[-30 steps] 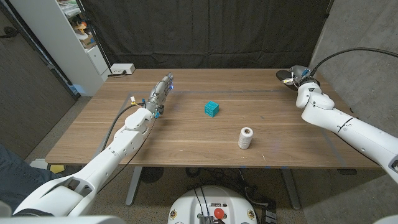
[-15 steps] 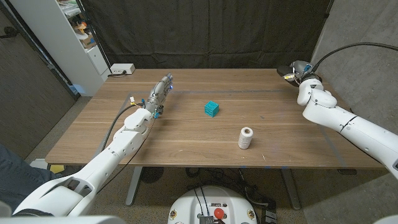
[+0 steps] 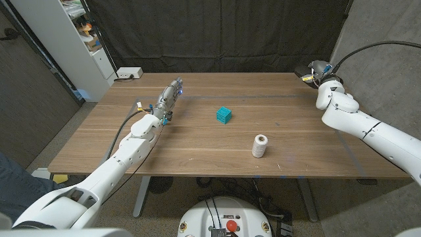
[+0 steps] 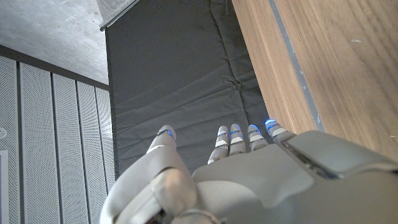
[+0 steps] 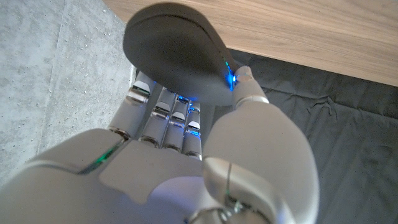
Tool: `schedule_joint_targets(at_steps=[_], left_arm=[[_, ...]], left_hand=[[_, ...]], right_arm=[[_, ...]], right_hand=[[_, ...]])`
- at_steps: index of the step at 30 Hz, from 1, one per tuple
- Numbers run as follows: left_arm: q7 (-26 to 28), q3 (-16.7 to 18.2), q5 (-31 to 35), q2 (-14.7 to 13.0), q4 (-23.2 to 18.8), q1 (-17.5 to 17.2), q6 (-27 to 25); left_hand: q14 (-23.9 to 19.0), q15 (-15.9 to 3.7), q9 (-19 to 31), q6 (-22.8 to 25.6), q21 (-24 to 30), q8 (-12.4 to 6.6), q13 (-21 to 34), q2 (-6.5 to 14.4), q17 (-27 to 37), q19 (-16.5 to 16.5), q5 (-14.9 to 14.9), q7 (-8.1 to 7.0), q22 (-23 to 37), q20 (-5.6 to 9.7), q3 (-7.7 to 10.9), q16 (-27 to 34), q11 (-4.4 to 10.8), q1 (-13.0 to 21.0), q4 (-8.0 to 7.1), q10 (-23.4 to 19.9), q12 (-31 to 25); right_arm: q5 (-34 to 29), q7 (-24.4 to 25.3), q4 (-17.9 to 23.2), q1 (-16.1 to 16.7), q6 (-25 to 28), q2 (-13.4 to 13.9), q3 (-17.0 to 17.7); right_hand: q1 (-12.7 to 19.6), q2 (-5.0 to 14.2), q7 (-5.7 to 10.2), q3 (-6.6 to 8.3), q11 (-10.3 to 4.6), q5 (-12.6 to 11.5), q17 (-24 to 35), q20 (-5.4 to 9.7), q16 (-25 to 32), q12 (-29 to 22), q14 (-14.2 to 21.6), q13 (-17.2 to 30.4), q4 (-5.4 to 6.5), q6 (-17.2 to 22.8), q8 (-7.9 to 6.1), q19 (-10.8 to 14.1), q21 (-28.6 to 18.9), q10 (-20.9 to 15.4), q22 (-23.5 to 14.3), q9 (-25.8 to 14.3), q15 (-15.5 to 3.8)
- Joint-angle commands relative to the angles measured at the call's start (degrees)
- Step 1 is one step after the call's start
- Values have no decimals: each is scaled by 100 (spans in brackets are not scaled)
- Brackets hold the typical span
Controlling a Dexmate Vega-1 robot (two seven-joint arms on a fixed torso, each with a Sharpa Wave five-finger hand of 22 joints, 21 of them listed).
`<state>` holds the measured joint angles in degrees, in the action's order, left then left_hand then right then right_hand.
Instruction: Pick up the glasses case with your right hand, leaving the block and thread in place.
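The right hand (image 5: 186, 155) is clamped on the case (image 5: 177, 53), a dark oval shell pinched between thumb and fingers in the right wrist view. In the head view that hand (image 3: 321, 71) sits at about 2 o'clock, at the far right corner of the table (image 3: 197, 148), with the case (image 3: 314, 66) seen as a small dark shape at its tip. Whether the case is clear of the wood there is hard to tell, though the wrist view suggests it hangs off the surface. So the pick looks done or nearly done; at most a little more lift remains. The block (image 3: 223, 116) stands near the centre and the thread (image 3: 260, 145) at about 5 o'clock, both well apart from the right hand. The left hand (image 3: 170, 95) reaches toward 11 o'clock, fingers (image 4: 236, 134) straight and holding nothing.
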<state>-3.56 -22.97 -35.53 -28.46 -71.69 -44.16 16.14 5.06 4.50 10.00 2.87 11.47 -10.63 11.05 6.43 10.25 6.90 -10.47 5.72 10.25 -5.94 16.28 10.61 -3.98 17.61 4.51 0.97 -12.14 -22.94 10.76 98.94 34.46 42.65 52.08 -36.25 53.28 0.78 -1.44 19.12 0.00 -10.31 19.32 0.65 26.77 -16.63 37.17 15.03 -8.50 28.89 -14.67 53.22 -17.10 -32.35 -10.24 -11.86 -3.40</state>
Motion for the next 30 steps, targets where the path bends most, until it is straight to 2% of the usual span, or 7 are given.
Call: schedule_joint_targets(at_steps=[1,30], left_arm=[[-8,3,6,-28,-65,-15,-13],[144,-7,48,-38,-270,-127,-51]], left_hand=[[-3,38,22,46,21,-13,12,58,18,19,-2,21,32,24,29,16,-22,20,28,-12,4],[-3,37,22,59,21,-14,12,65,17,18,0,25,32,25,45,15,-28,31,39,-14,4]], right_arm=[[-19,-32,231,98,89,115,111],[6,-78,218,133,-2,172,182]], right_hand=[[297,351,128,7,-11,-17,37,179,58,-9,63,26,17,151,-44,197,-30,-60,-26,-28,-137],[311,360,138,-6,-12,-12,52,179,37,1,82,33,17,178,-31,203,-25,-111,-28,-30,-146]])
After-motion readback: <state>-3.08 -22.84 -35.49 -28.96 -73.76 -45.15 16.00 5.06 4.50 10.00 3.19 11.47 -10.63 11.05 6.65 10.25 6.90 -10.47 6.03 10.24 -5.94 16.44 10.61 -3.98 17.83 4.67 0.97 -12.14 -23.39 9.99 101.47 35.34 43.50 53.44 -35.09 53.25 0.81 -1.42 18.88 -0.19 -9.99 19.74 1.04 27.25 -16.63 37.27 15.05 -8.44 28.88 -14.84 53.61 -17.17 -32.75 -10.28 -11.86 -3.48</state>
